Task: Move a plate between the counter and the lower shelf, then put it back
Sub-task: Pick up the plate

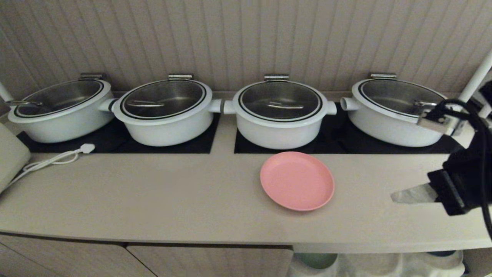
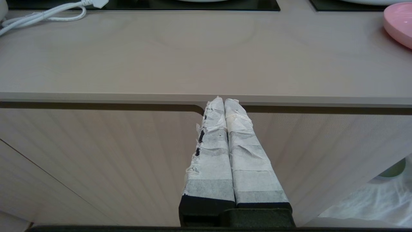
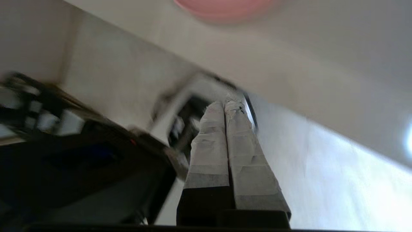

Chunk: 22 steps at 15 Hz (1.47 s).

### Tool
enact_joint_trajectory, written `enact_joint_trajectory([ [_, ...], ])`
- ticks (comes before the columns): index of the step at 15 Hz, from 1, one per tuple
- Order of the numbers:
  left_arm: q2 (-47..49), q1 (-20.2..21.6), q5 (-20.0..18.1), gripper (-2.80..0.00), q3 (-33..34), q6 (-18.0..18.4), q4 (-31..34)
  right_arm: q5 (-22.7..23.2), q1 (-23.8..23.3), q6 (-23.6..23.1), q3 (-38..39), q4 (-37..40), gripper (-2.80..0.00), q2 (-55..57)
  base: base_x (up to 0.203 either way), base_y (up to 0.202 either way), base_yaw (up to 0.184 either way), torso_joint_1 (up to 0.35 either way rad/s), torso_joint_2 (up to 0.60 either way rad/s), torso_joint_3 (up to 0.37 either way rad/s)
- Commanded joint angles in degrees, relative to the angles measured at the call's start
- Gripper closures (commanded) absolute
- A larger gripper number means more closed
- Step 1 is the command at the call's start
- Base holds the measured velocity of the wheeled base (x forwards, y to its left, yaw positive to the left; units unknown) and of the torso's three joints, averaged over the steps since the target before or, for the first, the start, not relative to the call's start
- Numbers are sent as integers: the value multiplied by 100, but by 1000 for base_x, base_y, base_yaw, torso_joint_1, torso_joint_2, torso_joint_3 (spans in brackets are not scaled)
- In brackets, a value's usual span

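Note:
The salmon-pink plate (image 1: 296, 181) lies flat on the beige counter (image 1: 153, 192), in front of the white pots; its rim also shows in the left wrist view (image 2: 399, 22) and, blurred, in the right wrist view (image 3: 225, 8). My right gripper (image 1: 396, 197) hovers over the counter's right end, well to the right of the plate, its taped fingers pressed together with nothing between them (image 3: 225, 104). The left gripper (image 2: 224, 100) is shut and empty, low in front of a cabinet door just under the counter's front edge. The lower shelf (image 1: 384, 265) with its off-white cloth peeks out below the counter at the right.
Several white lidded pots (image 1: 280, 115) stand in a row on black hob panels (image 1: 192, 144) along the back wall. A white cable with a plug (image 1: 57, 157) lies at the left. A green dish (image 1: 317, 259) shows on the shelf.

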Motion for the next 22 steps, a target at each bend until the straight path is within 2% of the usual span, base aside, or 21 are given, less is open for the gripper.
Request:
enact_joint_trajectory([
  [1,-2,0,-2,0,-2,-8,0,-339,94,134,-518,623,0,714,0,0,0,0,0,0],
  [3,-2,0,-2,0,-2,-8,0,-673,123,325,-1093,1126,0,1202,0,0,0,0,0,0],
  [8,-2,0,-2,0,-2,-8,0,-1307,279,487,-2615,1738,0,2631,0,0,0,0,0,0],
  [12,-2,0,-2,0,-2,-8,0,-1403,473,1290,-3568,1845,0,3638,0,0,0,0,0,0],
  [16,-2,0,-2,0,-2,-8,0,-1483,478,1427,-4076,1851,0,4234,0,0,0,0,0,0],
  [18,-2,0,-2,0,-2,-8,0,-1840,476,1459,-4080,1815,0,4396,0,0,0,0,0,0],
  [19,-2,0,-2,0,-2,-8,0,-1857,457,1458,-4080,1797,-280,4423,0,0,0,0,0,0],
  [22,-2,0,-2,0,-2,-8,0,-1867,370,1465,-4088,1664,-280,4485,0,0,0,0,0,0],
])
